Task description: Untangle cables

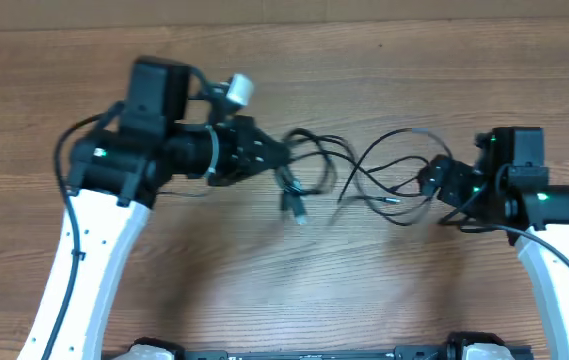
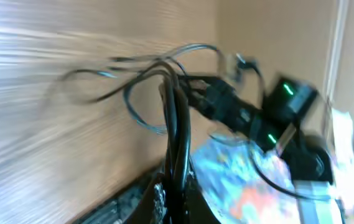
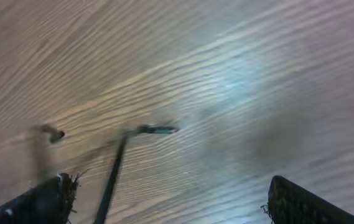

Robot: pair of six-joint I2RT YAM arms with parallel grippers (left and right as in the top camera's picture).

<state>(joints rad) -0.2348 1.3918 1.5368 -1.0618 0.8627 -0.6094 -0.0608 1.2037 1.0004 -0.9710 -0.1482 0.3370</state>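
The left gripper (image 1: 270, 154) is clamped tight on a bunch of black cables (image 1: 349, 165). From its wrist camera the strands are squeezed together in the narrow slot between the fingers (image 2: 159, 198). They run straight out from the tips, then fan into loose loops over the wooden table (image 1: 264, 60). Just past those fingertips in the overhead view, a short bundle of connector ends (image 1: 294, 203) hangs off to one side of the gripper. The rest of the tangle stretches away from it toward the other arm.

The right gripper (image 1: 432, 182) sits at the far end of that tangle, with loops lying right in front of its tips. Its own camera shows the fingers (image 3: 49, 200) spread wide, one at each bottom corner of the picture. A single thin cable (image 3: 111, 180) runs up from beside the near-left finger and ends in a small plug (image 3: 158, 129) lying on the wood ahead of the jaws. I cannot tell whether that cable touches the finger. Another small connector (image 3: 55, 134) lies ahead of the same finger, too blurred to name.
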